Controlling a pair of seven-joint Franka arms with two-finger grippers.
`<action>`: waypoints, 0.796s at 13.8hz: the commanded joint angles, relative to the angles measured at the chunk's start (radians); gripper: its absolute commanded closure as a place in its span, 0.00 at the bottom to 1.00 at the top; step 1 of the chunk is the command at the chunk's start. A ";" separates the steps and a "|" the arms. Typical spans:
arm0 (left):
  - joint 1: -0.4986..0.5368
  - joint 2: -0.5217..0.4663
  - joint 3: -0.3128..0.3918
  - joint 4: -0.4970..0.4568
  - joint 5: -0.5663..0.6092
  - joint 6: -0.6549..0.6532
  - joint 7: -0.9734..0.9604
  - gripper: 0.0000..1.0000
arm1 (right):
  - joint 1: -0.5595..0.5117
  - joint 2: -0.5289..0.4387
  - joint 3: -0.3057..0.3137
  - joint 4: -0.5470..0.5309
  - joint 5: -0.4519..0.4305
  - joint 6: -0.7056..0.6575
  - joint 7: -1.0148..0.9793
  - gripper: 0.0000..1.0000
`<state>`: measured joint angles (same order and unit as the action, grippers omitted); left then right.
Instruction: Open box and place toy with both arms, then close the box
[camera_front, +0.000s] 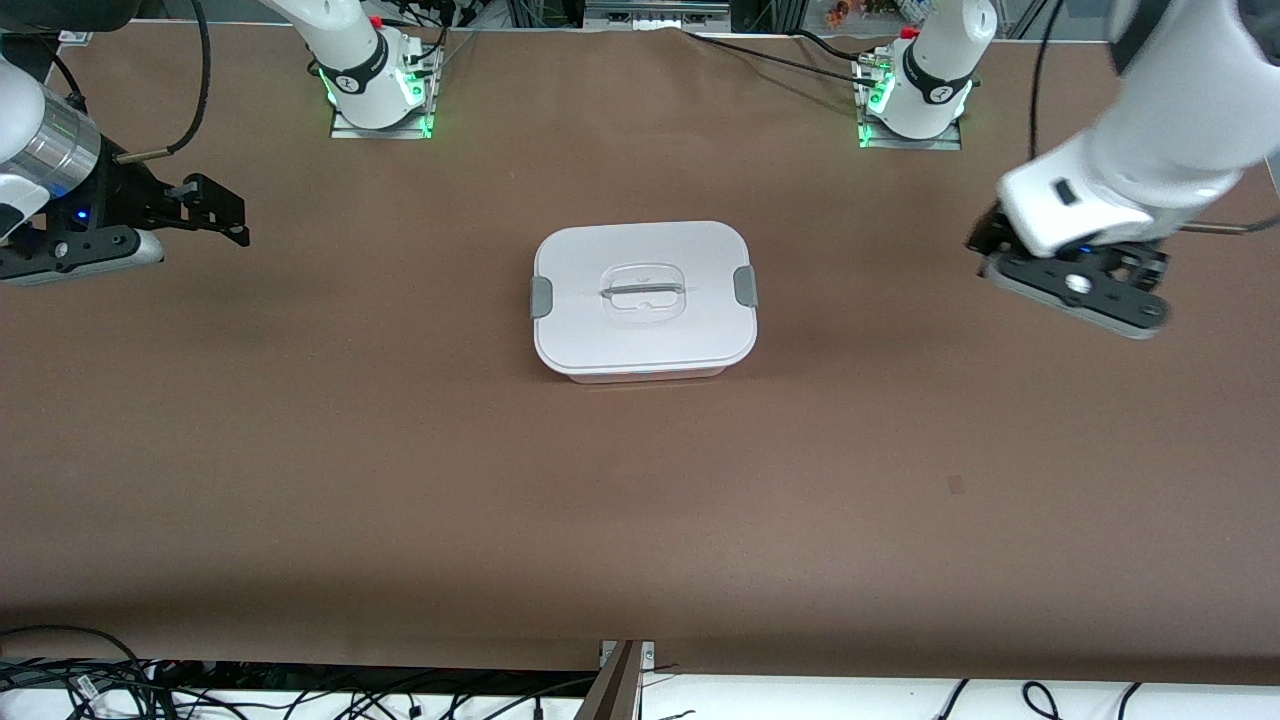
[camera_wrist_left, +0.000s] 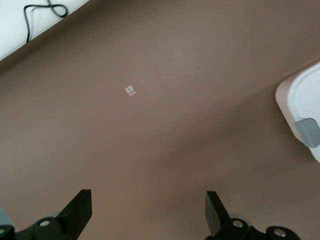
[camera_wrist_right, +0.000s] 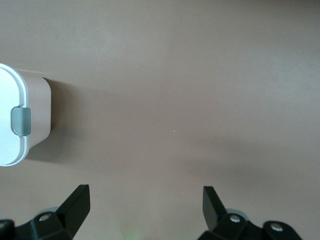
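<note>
Brown table covering fills the ground nearest the front camera, and on it, about midway between the two arms, the white lidded box sits with its lid on and a grey latch at each short end; a shallow handle is seen in the lid's middle. No toy is seen in any view, so it cannot be told whether one lies inside.

Off each end of the box a gripper is held up over bare table, well apart from it: the right gripper toward its own end, fingers spread wide and holding nothing, and the left gripper likewise released and unloaded at the other end. Each latch shows to the side of that arm's fingers in its wrist view.

A shut box with both arms clear fits either a lid to be unlatched or a finished closing. If the lid is to be worked, both latches should be taken evenly so that the box is not dragged.
</note>
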<state>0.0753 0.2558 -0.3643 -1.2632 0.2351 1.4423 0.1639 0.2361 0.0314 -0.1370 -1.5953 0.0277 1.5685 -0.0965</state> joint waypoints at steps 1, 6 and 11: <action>-0.017 -0.093 0.100 -0.109 -0.051 0.068 -0.075 0.00 | -0.008 -0.019 0.004 -0.009 -0.012 0.004 0.008 0.00; -0.103 -0.298 0.310 -0.418 -0.140 0.191 -0.110 0.00 | -0.009 -0.018 0.002 -0.009 -0.012 0.005 0.008 0.00; -0.107 -0.375 0.329 -0.533 -0.169 0.237 -0.201 0.00 | -0.009 -0.018 0.002 -0.011 -0.012 0.004 0.008 0.00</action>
<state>-0.0170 -0.0753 -0.0565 -1.7388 0.1042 1.6509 -0.0061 0.2352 0.0314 -0.1413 -1.5954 0.0277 1.5688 -0.0965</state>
